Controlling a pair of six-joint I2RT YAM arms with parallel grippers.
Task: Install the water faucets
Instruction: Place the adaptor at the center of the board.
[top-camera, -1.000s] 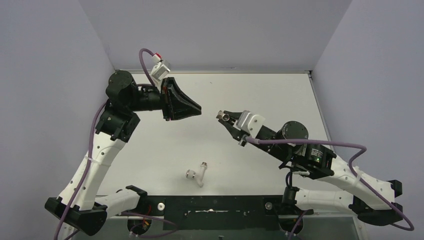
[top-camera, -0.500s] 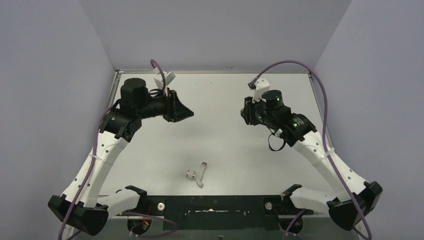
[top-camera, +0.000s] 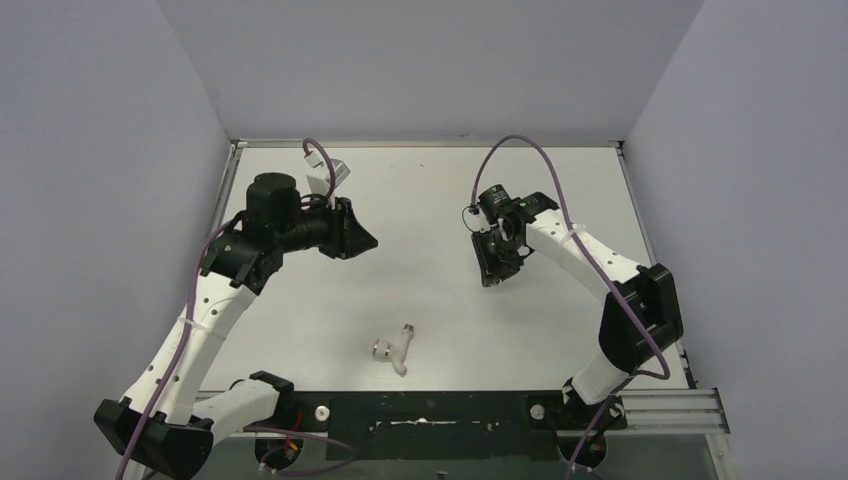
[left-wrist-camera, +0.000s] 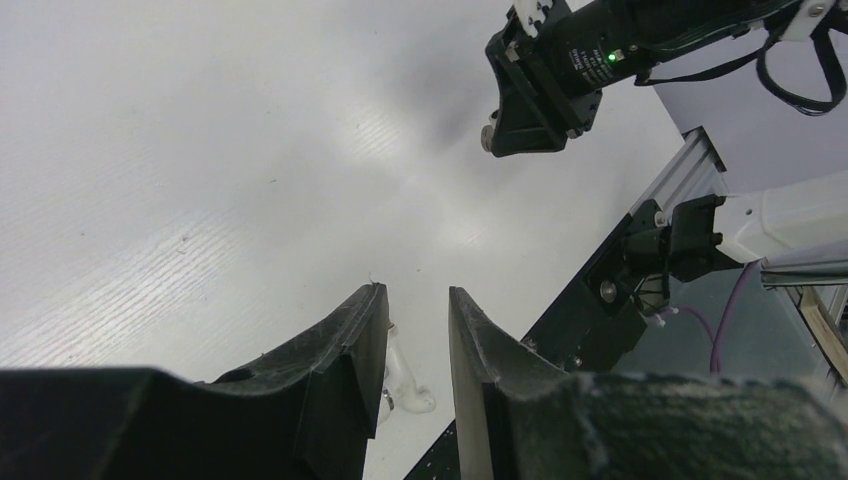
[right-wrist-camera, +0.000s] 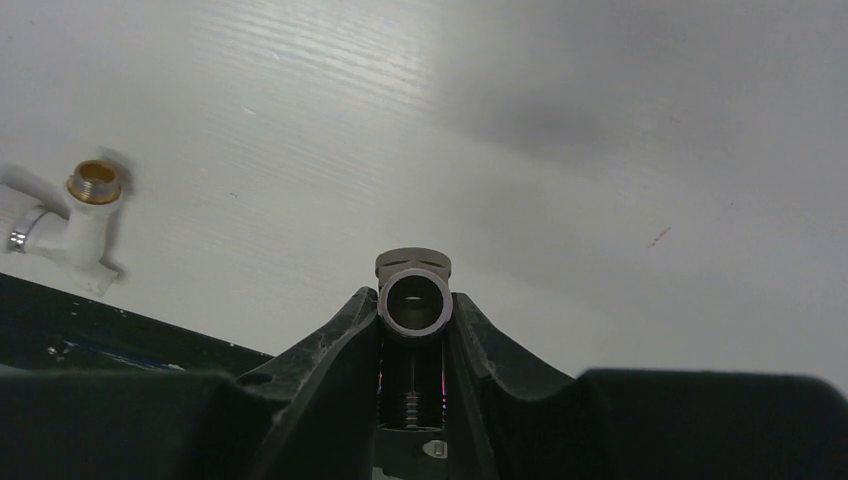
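Both arms reach inward above the surface, the left gripper (left-wrist-camera: 418, 300) barely parted, the right gripper (right-wrist-camera: 414, 300) clamped.

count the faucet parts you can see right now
2. A white tap body lies on the table near its front edge, between the arm bases. A grey ring-shaped fitting is clamped in the right end effector, held above the table. Others may be hidden.

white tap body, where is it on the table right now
In the top view the white tap body lies on the table near the front edge, about midway between the two arm bases, apart from both tools.
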